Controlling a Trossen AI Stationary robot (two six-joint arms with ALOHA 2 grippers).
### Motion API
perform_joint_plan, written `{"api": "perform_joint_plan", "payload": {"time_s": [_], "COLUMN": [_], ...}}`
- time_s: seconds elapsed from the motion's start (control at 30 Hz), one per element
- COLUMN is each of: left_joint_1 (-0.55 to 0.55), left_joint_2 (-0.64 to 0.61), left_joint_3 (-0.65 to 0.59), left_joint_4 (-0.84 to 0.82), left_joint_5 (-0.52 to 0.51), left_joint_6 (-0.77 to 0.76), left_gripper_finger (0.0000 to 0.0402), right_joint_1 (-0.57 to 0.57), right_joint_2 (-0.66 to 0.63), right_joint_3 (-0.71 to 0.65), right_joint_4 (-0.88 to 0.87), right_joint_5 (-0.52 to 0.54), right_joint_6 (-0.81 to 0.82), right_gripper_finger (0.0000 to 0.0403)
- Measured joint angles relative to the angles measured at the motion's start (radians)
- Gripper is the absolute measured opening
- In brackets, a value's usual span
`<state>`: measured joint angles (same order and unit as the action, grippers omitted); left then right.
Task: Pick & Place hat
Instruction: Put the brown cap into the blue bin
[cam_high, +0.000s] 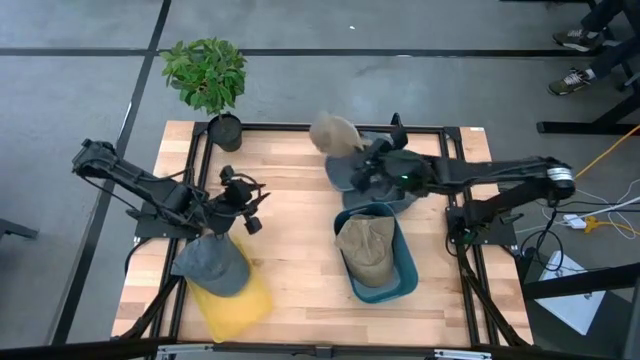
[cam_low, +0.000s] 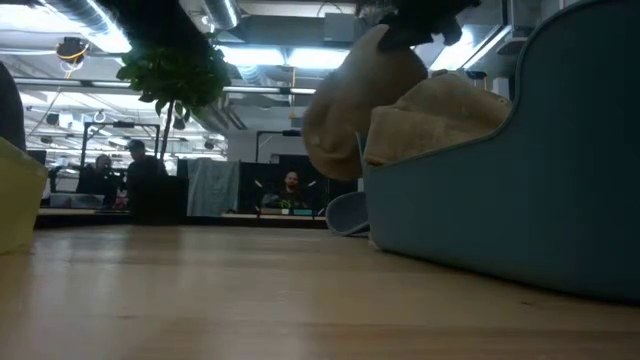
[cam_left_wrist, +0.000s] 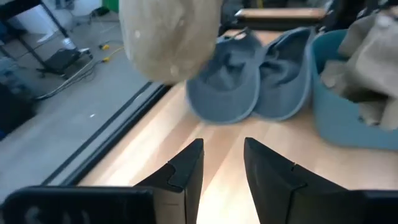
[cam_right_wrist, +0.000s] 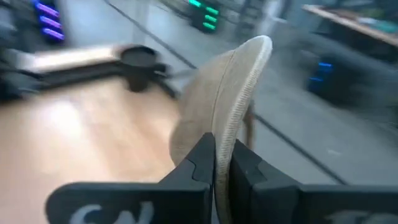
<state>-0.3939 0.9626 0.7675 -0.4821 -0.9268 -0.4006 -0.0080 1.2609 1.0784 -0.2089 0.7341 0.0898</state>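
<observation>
Open-plan lab, exposed ducts (people at desks)

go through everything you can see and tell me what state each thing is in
Beige hat: lifted, held by its brim.
Right claw: shut on the beige hat.
Left claw: empty, fingers apart.
Blue bin: holds a tan hat.
Yellow bin: gray hat lying on it.
Blue-gray hats: on the table.

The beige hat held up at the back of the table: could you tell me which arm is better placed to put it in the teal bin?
Right: its gripper is shut on the beige hat, close behind the teal bin.
</observation>
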Motion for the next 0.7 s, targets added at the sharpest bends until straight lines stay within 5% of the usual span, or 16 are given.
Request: {"api": "perform_joint_plan", "payload": {"time_s": [0.3,0.5,0.7], "left_joint_1": [0.211,0.274,0.325], "left_joint_2": [0.003,0.045,0.083], "left_joint_3": [-0.255,-0.271,-0.271], "left_joint_4": [0.71,0.819,0.823], "left_joint_5": [0.301,0.316,0.32], "left_joint_6": [0.144,0.11,0.082], "left_gripper_finger": [0.0086,0.0092,0.0147], "right_joint_1": [0.002,0.009,0.039], "right_joint_2": [-0.148,-0.126,-0.101], "right_joint_3": [-0.293,-0.35,-0.35], "right_joint_4": [0.449,0.6,0.659], "right_joint_5": [-0.2,-0.313,-0.327], "right_joint_6": [0.063,0.085,0.036], "right_gripper_finger": [0.002,0.0021,0.0021]}}
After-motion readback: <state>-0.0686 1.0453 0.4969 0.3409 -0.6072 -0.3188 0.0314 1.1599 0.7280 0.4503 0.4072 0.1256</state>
